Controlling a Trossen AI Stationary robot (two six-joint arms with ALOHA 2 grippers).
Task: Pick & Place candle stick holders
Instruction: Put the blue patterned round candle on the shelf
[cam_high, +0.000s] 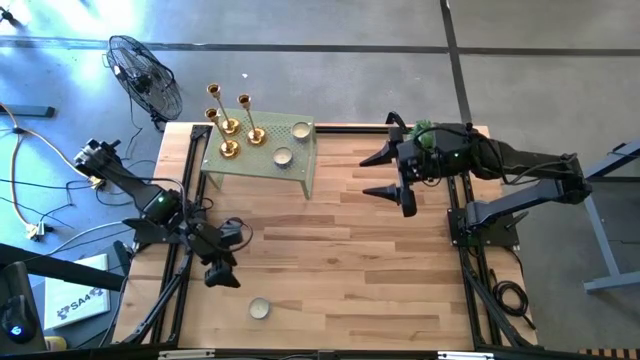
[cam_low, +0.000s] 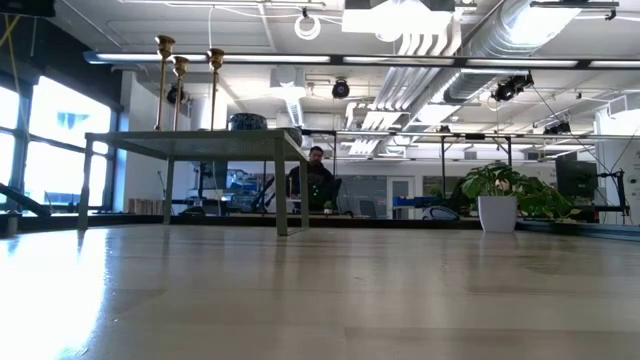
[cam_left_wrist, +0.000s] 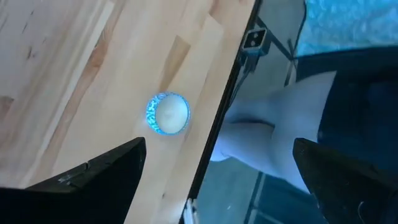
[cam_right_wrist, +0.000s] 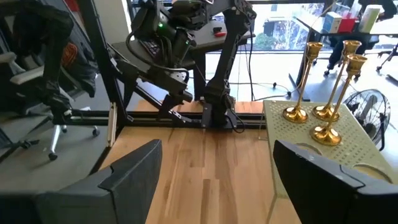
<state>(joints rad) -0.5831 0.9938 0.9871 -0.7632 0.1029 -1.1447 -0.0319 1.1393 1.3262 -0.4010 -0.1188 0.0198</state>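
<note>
Jaws apart and empty on both the left gripper (cam_high: 222, 276) and right gripper (cam_high: 396, 172). Ahead of the right jaws, three candle stick holders (cam_high: 233, 125) stand on the small green stand (cam_high: 300, 165), apparently placed already.

The worktop's (cam_high: 330, 270) wide middle lies open for passage, obstructed only by the raised green stand (cam_high: 255, 160) bearing three candle stick holders (cam_high: 235, 125) at its far-left corner and a small candle (cam_high: 260, 308) by the near edge.
</note>
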